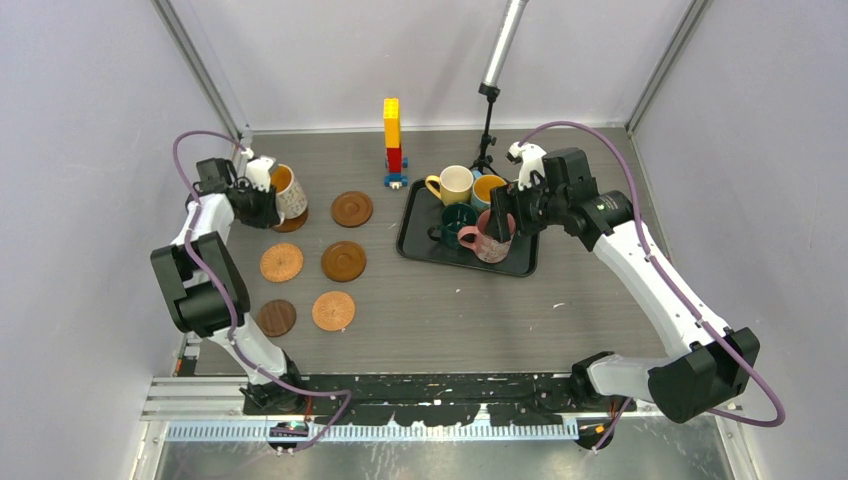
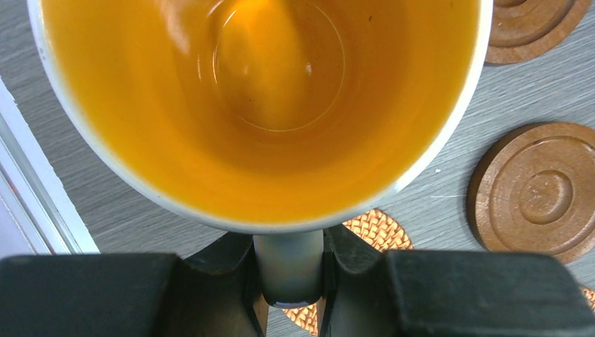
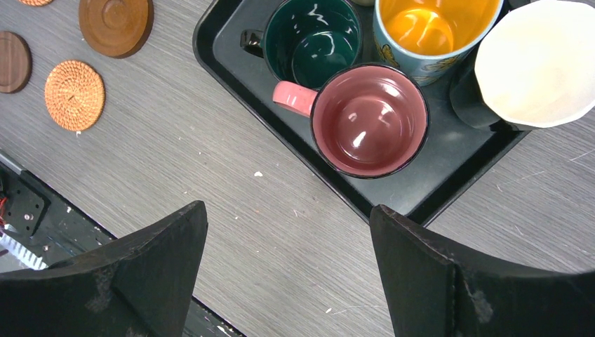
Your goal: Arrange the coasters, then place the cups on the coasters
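Observation:
My left gripper [image 1: 258, 196] is shut on the handle [image 2: 288, 267] of a white patterned cup with an orange inside [image 1: 286, 190]. That cup is at the far left, over a brown coaster [image 1: 293, 223]; whether they touch I cannot tell. Two more brown coasters [image 1: 352, 208] [image 1: 343, 261], two woven ones [image 1: 281, 262] [image 1: 333, 311] and a dark one [image 1: 276, 317] lie flat nearby. My right gripper [image 3: 288, 210] hangs open over the black tray [image 3: 435, 182], near the pink cup [image 3: 370, 119]. Teal [image 3: 313, 42], blue [image 3: 431, 28] and white [image 3: 540, 63] cups and a cream-yellow cup [image 1: 455, 184] stand there too.
A yellow, red and blue brick tower [image 1: 392, 140] stands at the back centre. A thin black stand with a metal pole [image 1: 487, 120] rises behind the tray. Grey walls close in the table on the left, right and back.

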Action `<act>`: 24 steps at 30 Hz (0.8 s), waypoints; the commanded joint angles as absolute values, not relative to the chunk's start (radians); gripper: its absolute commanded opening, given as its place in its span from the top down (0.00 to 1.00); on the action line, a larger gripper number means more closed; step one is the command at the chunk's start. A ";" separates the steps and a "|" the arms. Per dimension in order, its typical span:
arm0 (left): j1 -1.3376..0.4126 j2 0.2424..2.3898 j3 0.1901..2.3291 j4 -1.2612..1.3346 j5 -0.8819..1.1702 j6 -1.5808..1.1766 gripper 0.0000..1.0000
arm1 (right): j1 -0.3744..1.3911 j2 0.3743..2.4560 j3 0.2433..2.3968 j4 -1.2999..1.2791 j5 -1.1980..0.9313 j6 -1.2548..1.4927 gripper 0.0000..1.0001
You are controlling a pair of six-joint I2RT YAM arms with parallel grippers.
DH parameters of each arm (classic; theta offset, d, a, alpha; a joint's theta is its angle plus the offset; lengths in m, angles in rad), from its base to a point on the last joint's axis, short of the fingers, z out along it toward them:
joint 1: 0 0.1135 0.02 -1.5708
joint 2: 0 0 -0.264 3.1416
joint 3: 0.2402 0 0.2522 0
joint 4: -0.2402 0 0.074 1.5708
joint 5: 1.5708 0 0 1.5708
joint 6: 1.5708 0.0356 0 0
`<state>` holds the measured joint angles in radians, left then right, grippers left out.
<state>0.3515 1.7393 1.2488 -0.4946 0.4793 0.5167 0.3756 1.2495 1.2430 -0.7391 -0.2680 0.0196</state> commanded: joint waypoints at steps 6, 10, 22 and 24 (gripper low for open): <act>0.382 1.744 1.286 -0.380 0.536 0.567 1.00 | 0.371 1.225 1.254 -0.730 -0.276 0.005 0.10; 0.389 1.765 1.297 -0.382 0.529 0.571 1.00 | 0.372 1.231 1.256 -0.732 -0.283 0.006 0.10; 0.400 1.790 1.291 -0.398 0.502 0.613 0.93 | 0.372 1.244 1.267 -0.743 -0.293 0.006 0.10; 0.400 1.788 1.283 -0.409 0.509 0.629 0.87 | 0.372 1.245 1.269 -0.748 -0.293 0.005 0.10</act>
